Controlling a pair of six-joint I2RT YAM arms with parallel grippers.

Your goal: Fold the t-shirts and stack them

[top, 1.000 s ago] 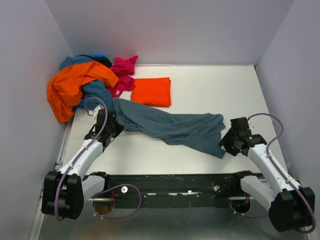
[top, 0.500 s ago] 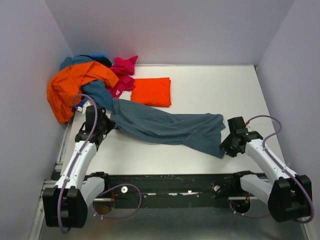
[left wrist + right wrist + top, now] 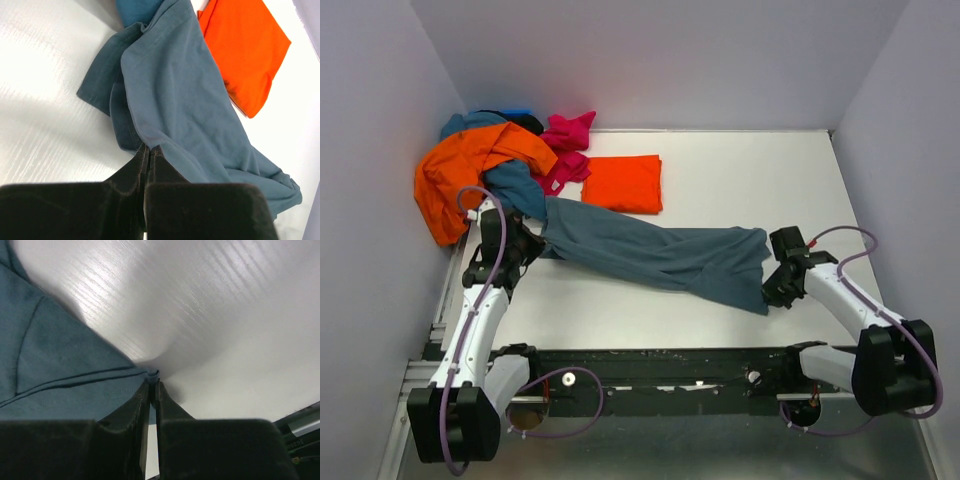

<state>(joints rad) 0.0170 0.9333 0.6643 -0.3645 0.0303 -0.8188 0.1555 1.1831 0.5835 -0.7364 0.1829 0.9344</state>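
PROG: 1 bright orange-red cloth t-shirt (image 3: 623, 183) lay folded at 12 o'clock; heap of orange, magenta & teal cloth shirts (image 3: 470, 170) waited at 10 | NOW: slate blue-grey cloth t-shirt (image 3: 660, 255) stretched 9-to-3, unfolded | L gripper (image 3: 149, 147) pinched shut on its hem; R gripper (image 3: 152, 382) nipped its corner, jaws near-shut | ROOM: white table (image 3: 760, 180) showed bare at 1-2; grey side walls (image 3: 910, 120) close.

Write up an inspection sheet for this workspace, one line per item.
Surface: white table, matte.
Job's things: slate blue-grey t-shirt stretched across; folded orange-red t-shirt behind it; unfolded shirt pile in the far left corner.
Clutter: nothing seen.
Hands: left hand shut on the blue-grey shirt's edge; right hand shut on its opposite corner.
Cables: purple cables looping over both arms.
Surroundings: pale walls on three sides.
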